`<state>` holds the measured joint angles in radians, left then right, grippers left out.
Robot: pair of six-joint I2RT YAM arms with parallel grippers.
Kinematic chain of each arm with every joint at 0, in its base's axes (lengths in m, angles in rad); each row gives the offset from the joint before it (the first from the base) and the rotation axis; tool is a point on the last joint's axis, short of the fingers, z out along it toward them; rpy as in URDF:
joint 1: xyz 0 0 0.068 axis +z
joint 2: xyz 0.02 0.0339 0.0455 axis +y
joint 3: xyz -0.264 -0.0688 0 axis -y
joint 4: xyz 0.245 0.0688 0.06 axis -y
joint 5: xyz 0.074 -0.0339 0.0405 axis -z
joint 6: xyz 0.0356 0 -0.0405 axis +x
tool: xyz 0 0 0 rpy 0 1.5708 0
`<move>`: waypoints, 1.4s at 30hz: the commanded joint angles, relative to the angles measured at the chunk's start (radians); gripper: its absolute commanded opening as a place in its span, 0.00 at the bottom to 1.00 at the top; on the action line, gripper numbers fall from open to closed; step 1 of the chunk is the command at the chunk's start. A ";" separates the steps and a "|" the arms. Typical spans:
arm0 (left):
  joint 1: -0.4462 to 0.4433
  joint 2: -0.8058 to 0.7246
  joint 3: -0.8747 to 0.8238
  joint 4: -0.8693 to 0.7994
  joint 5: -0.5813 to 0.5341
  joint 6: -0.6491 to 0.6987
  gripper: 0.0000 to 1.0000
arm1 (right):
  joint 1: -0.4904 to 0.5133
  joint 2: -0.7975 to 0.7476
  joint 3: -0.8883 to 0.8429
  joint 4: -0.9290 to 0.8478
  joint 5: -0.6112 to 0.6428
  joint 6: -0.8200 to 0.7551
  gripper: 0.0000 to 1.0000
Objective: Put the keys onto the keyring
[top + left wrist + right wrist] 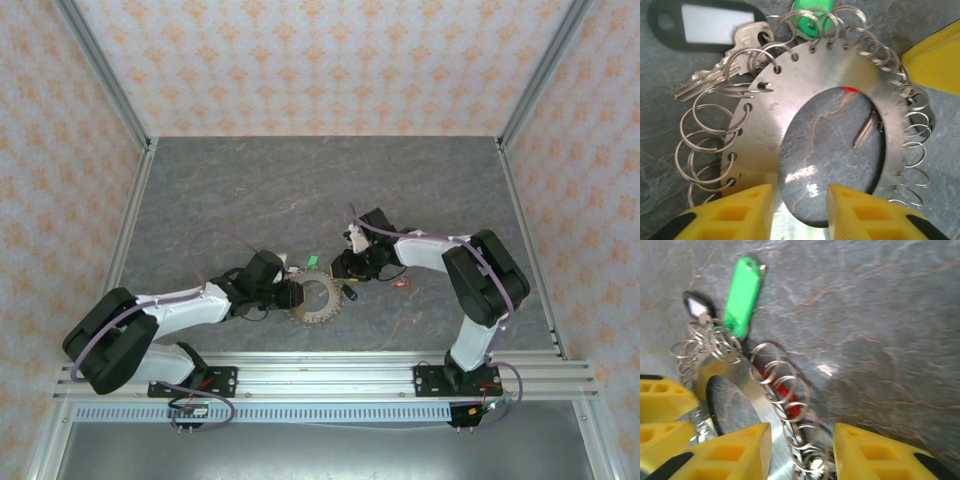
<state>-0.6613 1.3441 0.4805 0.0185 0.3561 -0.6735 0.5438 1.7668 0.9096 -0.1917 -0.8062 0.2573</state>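
Nearest us a slotted aluminium rail (320, 375) carries both arm bases. Just beyond, on the grey, faintly veined table (300, 190), lies the keyring (315, 319), flat, its rim hung with small wire loops (700, 135).

The left gripper (293, 295) meets its left edge. Its yellow fingers (740, 212) stand a little apart over the metal band, and we cannot tell whether they pinch it. The right gripper (347, 270) is at the ring's far right edge, jaws well apart astride the loops, no pad pressing.

A green key (313, 262) and a black-tagged silver key (715, 80) hang on the far rim. A red key (403, 283) lies apart on the right.

Past them the slab runs bare to orange-patterned walls (320, 60) framed by metal posts (105, 70).
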 commanded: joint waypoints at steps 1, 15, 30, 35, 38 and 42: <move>-0.004 0.031 -0.005 0.038 -0.048 0.007 0.29 | 0.012 0.013 -0.012 0.055 -0.079 -0.009 0.36; -0.004 -0.013 -0.018 0.048 -0.110 0.025 0.29 | 0.011 -0.060 -0.055 0.108 -0.035 0.022 0.10; 0.045 -0.596 -0.093 -0.068 -0.320 -0.145 1.00 | -0.043 -0.358 -0.308 0.849 0.122 0.655 0.00; 0.057 -0.548 -0.092 0.091 -0.225 -0.212 1.00 | -0.010 -0.408 -0.308 0.845 0.198 0.648 0.00; 0.057 -0.526 -0.080 0.169 -0.206 -0.232 1.00 | -0.005 -0.426 -0.313 0.844 0.213 0.655 0.00; 0.057 -0.486 -0.041 0.220 -0.196 -0.229 1.00 | 0.001 -0.454 -0.324 0.849 0.232 0.665 0.00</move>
<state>-0.6083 0.8398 0.3988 0.1413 0.1410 -0.8783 0.5365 1.3518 0.5980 0.5709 -0.6121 0.8986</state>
